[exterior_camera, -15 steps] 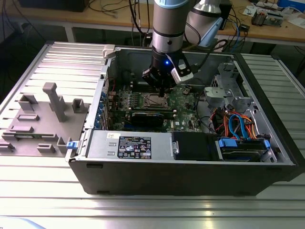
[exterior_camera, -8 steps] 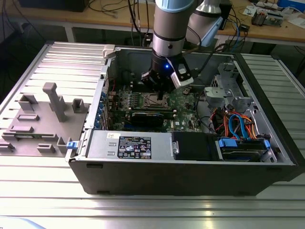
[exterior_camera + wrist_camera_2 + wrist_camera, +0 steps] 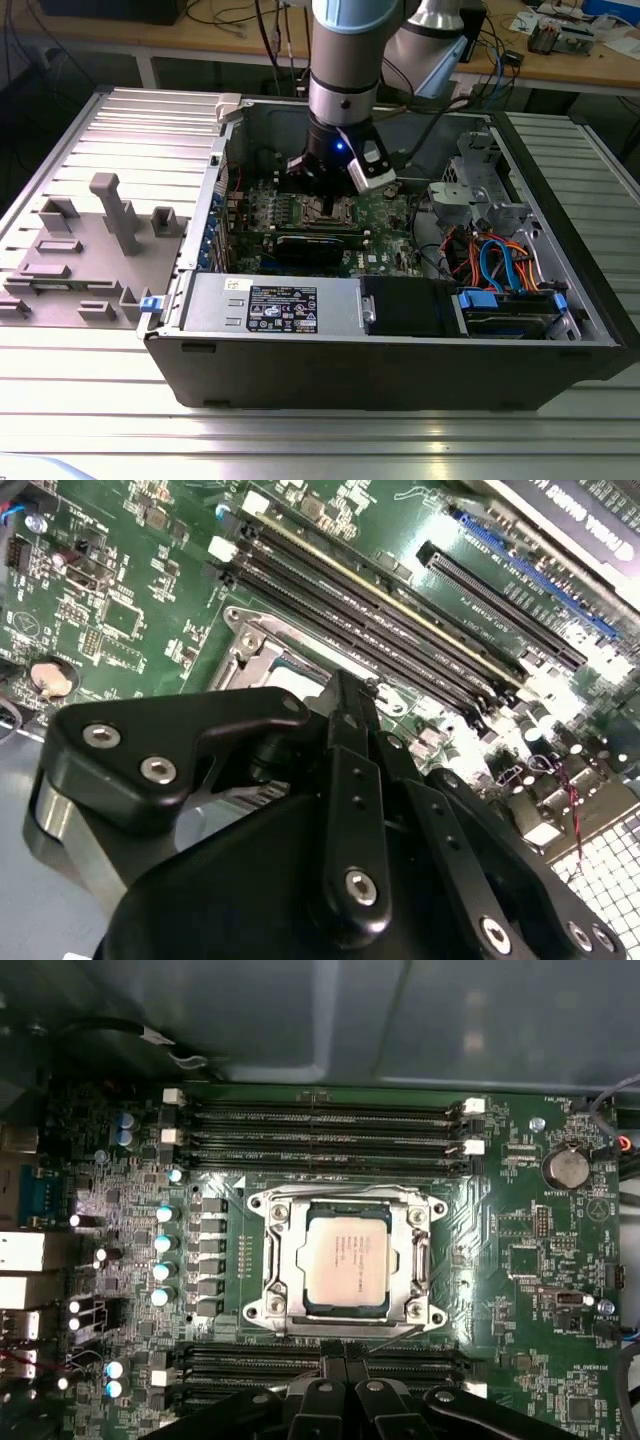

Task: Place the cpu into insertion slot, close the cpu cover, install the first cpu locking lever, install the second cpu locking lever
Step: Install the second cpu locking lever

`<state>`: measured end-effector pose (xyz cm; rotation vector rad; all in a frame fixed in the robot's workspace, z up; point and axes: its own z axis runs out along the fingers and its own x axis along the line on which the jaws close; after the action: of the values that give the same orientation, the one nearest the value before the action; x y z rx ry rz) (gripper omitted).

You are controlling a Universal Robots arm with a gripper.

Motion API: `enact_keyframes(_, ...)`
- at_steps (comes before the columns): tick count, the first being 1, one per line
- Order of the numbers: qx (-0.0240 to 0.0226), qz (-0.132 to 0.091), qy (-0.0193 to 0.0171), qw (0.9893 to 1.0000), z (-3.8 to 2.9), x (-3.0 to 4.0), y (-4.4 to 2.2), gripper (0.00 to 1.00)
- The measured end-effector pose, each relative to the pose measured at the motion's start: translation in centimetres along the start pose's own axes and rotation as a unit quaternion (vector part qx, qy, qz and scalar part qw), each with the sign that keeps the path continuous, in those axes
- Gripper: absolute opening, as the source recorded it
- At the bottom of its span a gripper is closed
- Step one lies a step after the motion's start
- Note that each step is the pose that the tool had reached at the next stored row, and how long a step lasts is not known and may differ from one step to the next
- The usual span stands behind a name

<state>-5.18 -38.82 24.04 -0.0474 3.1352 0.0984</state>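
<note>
The cpu (image 3: 345,1260), a square chip with a dull silver top, lies flat in the insertion slot, whose silver rim (image 3: 258,1309) frames it on the green motherboard. The cpu cover (image 3: 283,1260) is folded down around the chip. A thin lever wire (image 3: 400,1328) runs along the socket edge nearest my gripper (image 3: 345,1352). The two black fingers are pressed together at that edge, and I cannot tell whether they touch the wire. In the second wrist view the gripper (image 3: 345,685) tip sits beside the socket corner (image 3: 245,645). In the exterior view the gripper (image 3: 328,205) hangs low inside the open computer case (image 3: 400,350).
Long black memory slots (image 3: 320,1130) flank the socket on two sides. A black card (image 3: 315,245) lies just in front of the socket. Case walls surround the board, with drive bays and coloured cables (image 3: 490,260) at the exterior view's right. A grey fixture plate (image 3: 90,250) sits outside at its left.
</note>
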Motion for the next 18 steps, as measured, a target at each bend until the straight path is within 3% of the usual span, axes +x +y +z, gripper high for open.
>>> enact_keyframes(3,-0.0005,0.0,0.0001,1.0,0.05,0.44,-0.36,0.11)
enact_keyframes(5,-0.0021,0.0,0.0008,1.0,0.24,1.35,-0.47,0.11)
enact_keyframes(7,-0.0044,0.0,0.0008,1.0,0.4,1.78,-0.58,0.11)
enact_keyframes(9,-0.0131,-0.001,0.0006,0.9999,0.82,2.15,-0.83,0.11)
enact_keyframes(11,-0.0171,-0.001,0.0005,0.9999,1.0,2.24,-0.94,0.11)
enact_keyframes(13,-0.0244,-0.002,0.0003,0.9997,1.29,2.27,-1.45,0.11)
enact_keyframes(18,-0.0353,-0.015,0.0011,0.9993,1.64,2.44,-1.85,0.11)
